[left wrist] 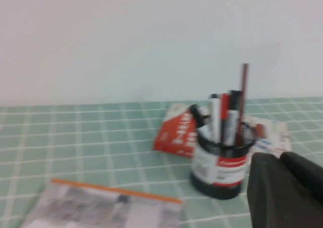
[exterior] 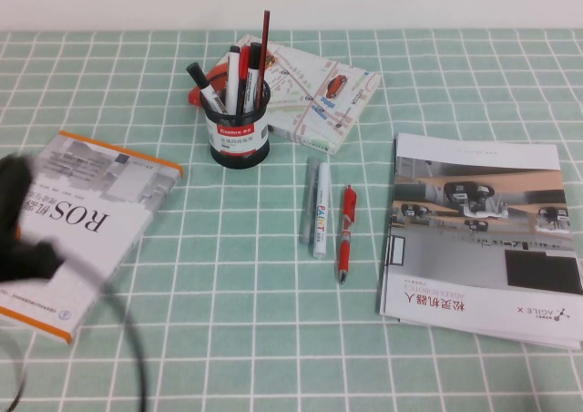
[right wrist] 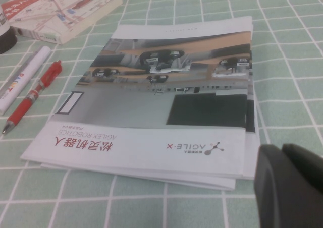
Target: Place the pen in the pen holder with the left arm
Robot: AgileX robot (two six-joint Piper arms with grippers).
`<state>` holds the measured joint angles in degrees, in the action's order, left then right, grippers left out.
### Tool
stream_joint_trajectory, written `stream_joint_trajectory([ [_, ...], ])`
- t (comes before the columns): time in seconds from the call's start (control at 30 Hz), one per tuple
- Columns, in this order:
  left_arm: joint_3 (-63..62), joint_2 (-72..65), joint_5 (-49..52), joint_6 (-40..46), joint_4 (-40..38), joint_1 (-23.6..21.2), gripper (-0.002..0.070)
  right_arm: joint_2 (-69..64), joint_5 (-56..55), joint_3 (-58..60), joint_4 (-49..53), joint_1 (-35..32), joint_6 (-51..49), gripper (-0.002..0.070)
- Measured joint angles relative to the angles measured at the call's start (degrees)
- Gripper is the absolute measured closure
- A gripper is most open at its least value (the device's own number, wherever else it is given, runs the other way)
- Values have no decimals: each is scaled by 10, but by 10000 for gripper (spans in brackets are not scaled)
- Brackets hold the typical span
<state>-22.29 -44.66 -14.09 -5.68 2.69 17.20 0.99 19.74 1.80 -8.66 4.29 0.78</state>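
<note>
The thin dark-red pen [exterior: 265,46] stands upright in the black mesh pen holder [exterior: 239,137] among several markers and rises above them all. It also shows in the left wrist view [left wrist: 244,94], inside the holder [left wrist: 220,167]. My left arm [exterior: 23,225] is a blur over the ROS book at the left edge, well away from the holder. My left gripper [left wrist: 280,160] is shut and holds nothing. My right gripper [right wrist: 280,152] is shut and empty, just past the near corner of the magazine [right wrist: 171,97]; it is out of the high view.
A ROS book [exterior: 82,221] lies at the left. A map booklet [exterior: 319,93] lies behind the holder. A grey marker, a white paint marker [exterior: 322,208] and a red clicker pen [exterior: 347,232] lie side by side at centre. The magazine [exterior: 478,234] lies at the right.
</note>
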Motion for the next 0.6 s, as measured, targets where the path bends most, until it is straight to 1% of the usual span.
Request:
stream_joint_trajectory([
  [0.1,55,85,11,0,0,-40,678,0,0,0,0,0,0,696],
  [0.3,161,231,30,-2,-2,-90,678,0,0,0,0,0,0,696],
  [0.43,213,309,63,-23,3,-99,678,0,0,0,0,0,0,696],
  [0.6,237,373,132,-39,8,-101,678,0,0,0,0,0,0,696],
])
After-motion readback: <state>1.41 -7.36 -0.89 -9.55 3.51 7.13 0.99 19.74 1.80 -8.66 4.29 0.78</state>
